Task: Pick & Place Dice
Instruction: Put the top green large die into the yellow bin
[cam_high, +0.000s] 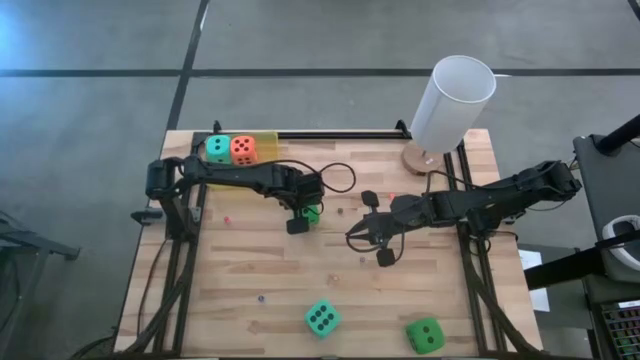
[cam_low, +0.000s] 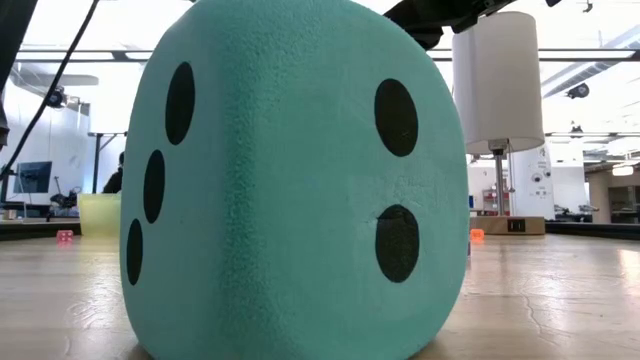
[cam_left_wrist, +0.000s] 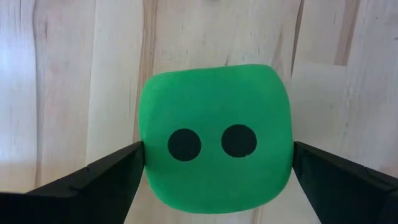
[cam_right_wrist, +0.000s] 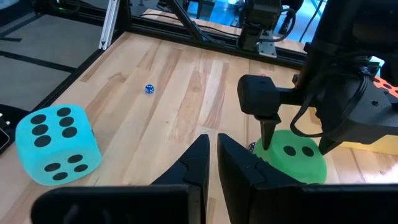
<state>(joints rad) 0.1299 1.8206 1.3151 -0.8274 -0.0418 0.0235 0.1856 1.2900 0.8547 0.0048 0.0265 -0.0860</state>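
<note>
Left wrist view shows a bright green die, two pips up, lying on the wooden table between the left gripper's wide-open fingers, which flank it without clearly pressing it. High view places it near the table's middle, with a teal die and an orange-red die in the yellow tray at the far left. A second teal die and another green die lie near the front edge, and the right gripper, jaws nearly closed and empty, hovers right of centre.

A robotics lab; wooden bench on grey floor, monitor and strip lights behind
</note>
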